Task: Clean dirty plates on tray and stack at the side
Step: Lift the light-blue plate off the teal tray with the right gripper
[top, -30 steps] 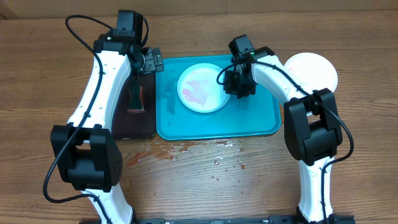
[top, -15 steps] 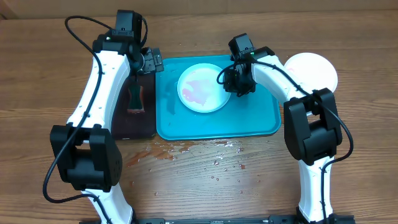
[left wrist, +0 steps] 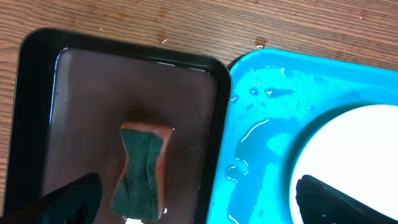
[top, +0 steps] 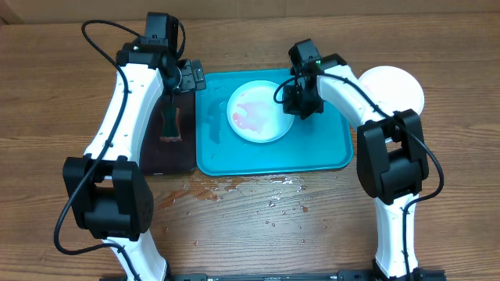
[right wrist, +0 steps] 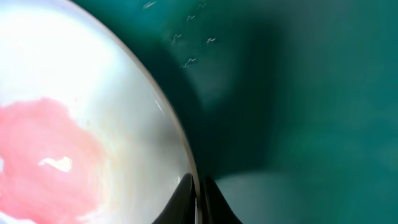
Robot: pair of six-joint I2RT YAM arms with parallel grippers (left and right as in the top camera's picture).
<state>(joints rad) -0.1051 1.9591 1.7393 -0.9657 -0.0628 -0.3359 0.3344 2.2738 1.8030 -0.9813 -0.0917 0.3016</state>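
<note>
A pale, near-white plate [top: 258,114] with a pink-red smear lies on the turquoise tray [top: 312,152]. My right gripper [top: 300,104] is shut on its right rim. In the right wrist view the two fingers [right wrist: 199,194] pinch the plate's edge [right wrist: 81,124] over the tray floor [right wrist: 311,93]. My left gripper [top: 184,78] hangs open and empty over the seam between the black tray and the turquoise tray; its fingers [left wrist: 202,205] straddle the sponge [left wrist: 143,167] and the plate's edge [left wrist: 354,155]. No yellow-green plate shows.
A black tray [top: 176,160] with shallow water and a green-brown sponge [top: 169,122] stands left of the turquoise tray. A white round plate [top: 394,87] rests on the table to the right of the tray. Water drops [top: 273,203] lie on the wood in front.
My right gripper and the smeared plate have shifted slightly to the right on the tray. The left arm has not moved.
</note>
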